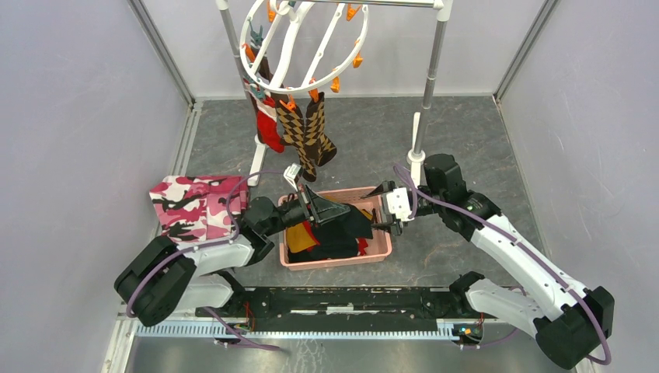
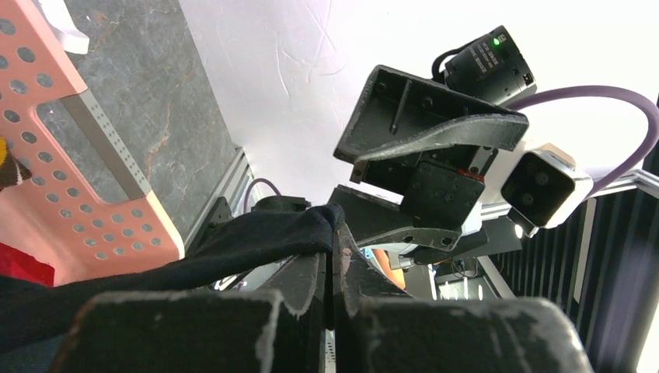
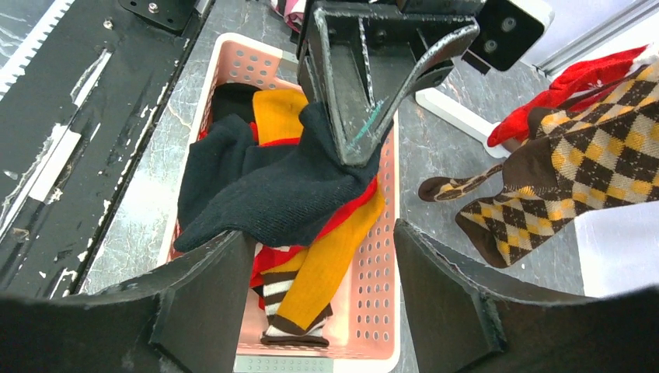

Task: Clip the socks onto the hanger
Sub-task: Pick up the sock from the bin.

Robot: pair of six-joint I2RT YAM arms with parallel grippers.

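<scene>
My left gripper [image 1: 317, 203] is shut on the edge of a navy sock [image 3: 272, 194], lifting it over a pink basket [image 1: 334, 262]. The wrist view shows its jaws pressed together with the sock [image 2: 233, 249] pinched at the tips of the left gripper [image 2: 336, 233]. My right gripper [image 1: 378, 208] faces it from the basket's right end, open, nothing between its fingers [image 3: 194, 295]. Mustard [image 3: 334, 264], red and striped socks lie in the basket. The white hanger [image 1: 303, 47] hangs at the back, with a red sock [image 1: 268, 124] and two argyle socks [image 1: 311, 136] clipped to it.
A pink camouflage cloth [image 1: 194, 206] lies left of the basket. The metal rack's poles [image 1: 431, 70] and white feet [image 1: 416, 155] stand behind the basket. Grey walls enclose the table on three sides. The hanging argyle socks [image 3: 575, 179] dangle close behind the basket.
</scene>
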